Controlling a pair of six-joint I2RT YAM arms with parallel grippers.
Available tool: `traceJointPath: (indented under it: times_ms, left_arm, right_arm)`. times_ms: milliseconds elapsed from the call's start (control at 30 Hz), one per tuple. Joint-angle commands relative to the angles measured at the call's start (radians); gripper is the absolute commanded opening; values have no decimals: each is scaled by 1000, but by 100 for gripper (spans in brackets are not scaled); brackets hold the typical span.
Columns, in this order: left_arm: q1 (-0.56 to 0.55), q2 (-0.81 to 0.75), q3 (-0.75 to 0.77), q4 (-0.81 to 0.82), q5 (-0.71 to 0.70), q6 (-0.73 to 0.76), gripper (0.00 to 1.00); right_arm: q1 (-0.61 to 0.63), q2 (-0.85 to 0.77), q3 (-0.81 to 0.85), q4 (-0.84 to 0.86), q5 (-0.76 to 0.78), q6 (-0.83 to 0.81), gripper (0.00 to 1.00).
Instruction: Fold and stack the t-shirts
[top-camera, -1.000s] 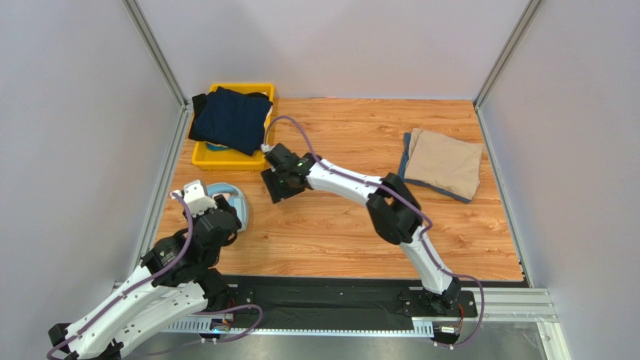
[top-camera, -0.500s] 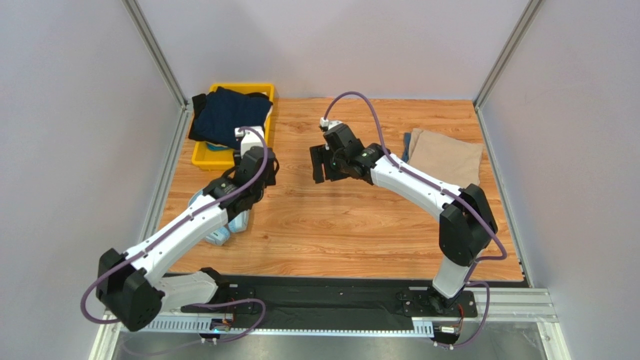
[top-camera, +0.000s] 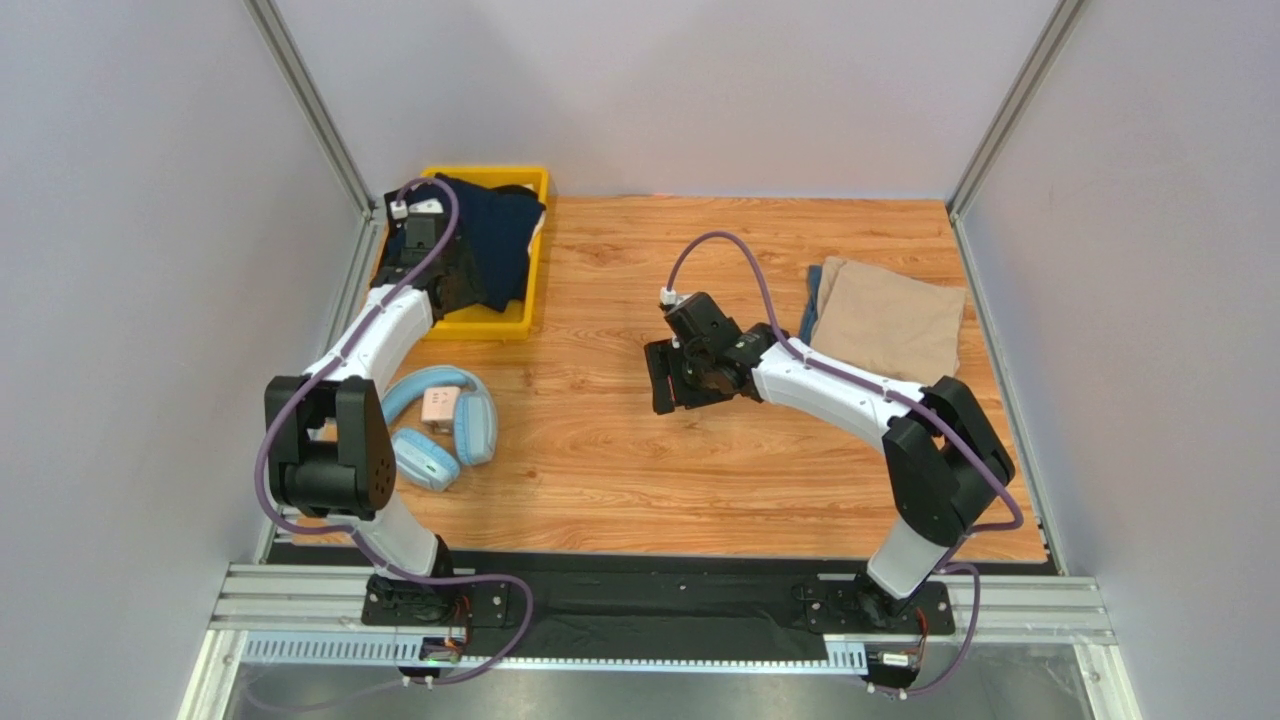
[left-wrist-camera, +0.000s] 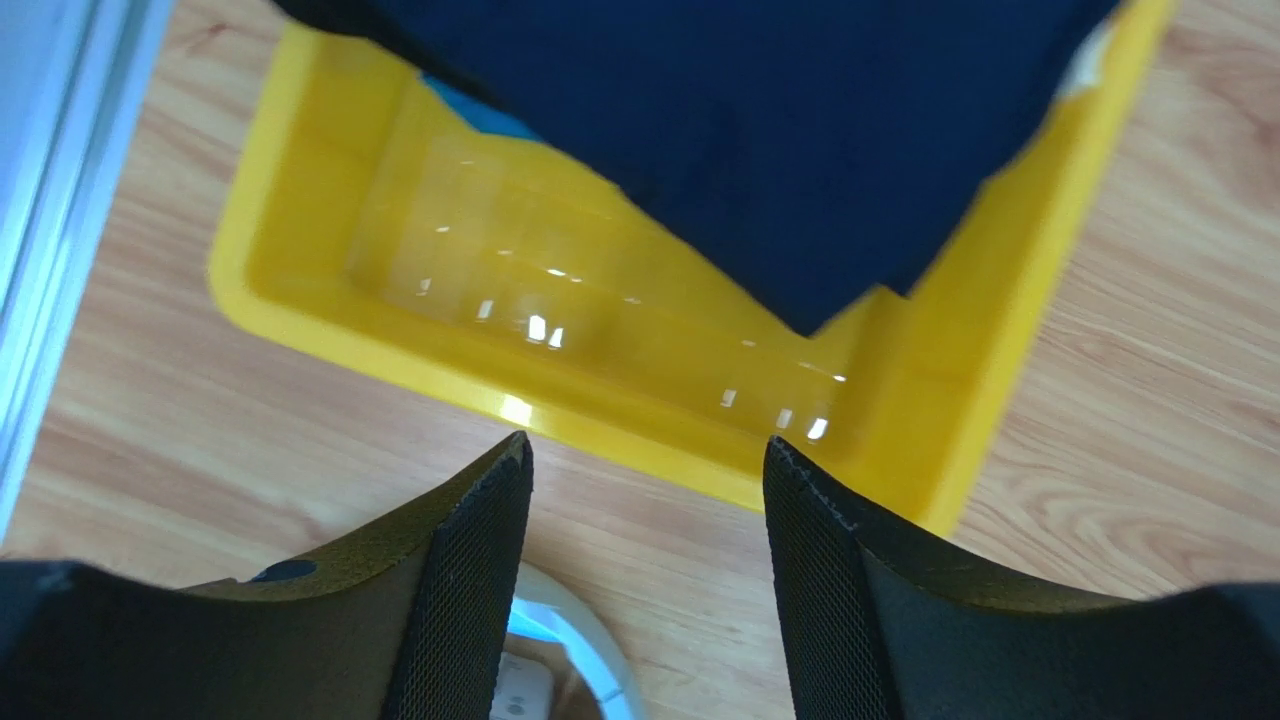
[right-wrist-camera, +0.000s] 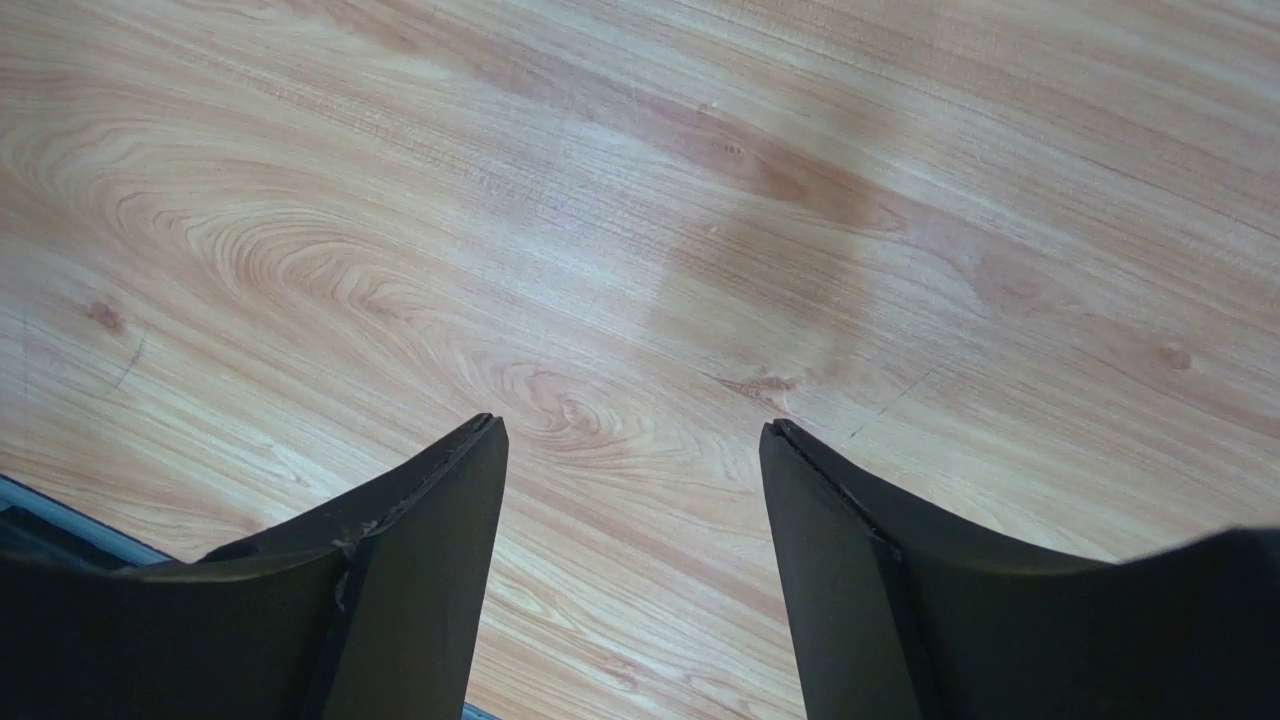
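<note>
A dark navy t-shirt (top-camera: 499, 233) lies bunched in the yellow bin (top-camera: 529, 258) at the back left, and it fills the top of the left wrist view (left-wrist-camera: 781, 135). My left gripper (top-camera: 439, 267) reaches over the bin's left part beside that shirt. Its jaws (left-wrist-camera: 646, 450) stand open with nothing between them. A folded tan t-shirt (top-camera: 894, 323) rests at the back right on a bluish folded one whose edge (top-camera: 813, 318) shows. My right gripper (top-camera: 676, 378) hovers open over bare wood mid-table (right-wrist-camera: 631, 428), left of the tan shirt.
Light blue headphones (top-camera: 436, 423) lie on the wood at the left, below the bin; a piece of them (left-wrist-camera: 568, 660) shows between my left fingers. Grey walls and metal rails (top-camera: 338, 338) bound the table on three sides.
The left arm swung from beside the headphones up to the bin, uncovering the headphones. The right gripper pulled back from near the bin to mid-table.
</note>
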Motion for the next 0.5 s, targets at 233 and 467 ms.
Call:
traceJointPath:
  times_ms: [233, 467]
  left_arm:
    - [125, 83, 65, 73, 151, 4, 66]
    - [152, 179, 146, 56, 136, 4, 66]
  right_arm:
    - [-4, -45, 28, 25, -41, -18, 66]
    - [-15, -59, -23, 16, -24, -25, 66]
